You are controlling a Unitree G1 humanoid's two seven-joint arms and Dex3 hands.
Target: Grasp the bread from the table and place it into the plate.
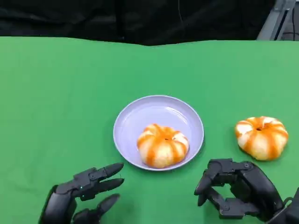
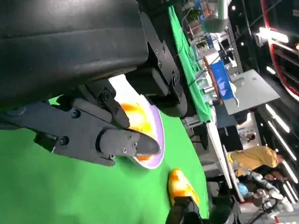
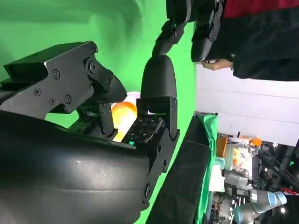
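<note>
Two round orange-and-cream striped bread rolls sit in the head view, and they tell how far the job has got. One roll [image 1: 162, 145] already lies inside the shallow pale lilac round plate [image 1: 131, 117], towards the plate's near edge, upright and resting on the dish. The other roll [image 1: 261, 136] sits on the green cloth-covered table [image 1: 56, 93], to the right of the plate and apart from it, untouched by either hand.

The black right hand [image 1: 237, 191] hovers low over the table at the near right, just in front of the loose roll but not touching it. Its fingers are curled nearly shut with nothing between them, so it holds nothing. The black left hand [image 1: 86, 191] is at the near left, well short of the plate, fingers stretched forward and apart, also holding nothing. The left wrist view shows that hand's fingers [image 2: 107, 140] extended with the plate and the plated roll beyond them.

As a judgement, the task is partly done: one bread is placed. If the second roll is also meant for the plate, the right hand is best placed to reach, close on it, lift it and carry it left to the free part of the plate.
</note>
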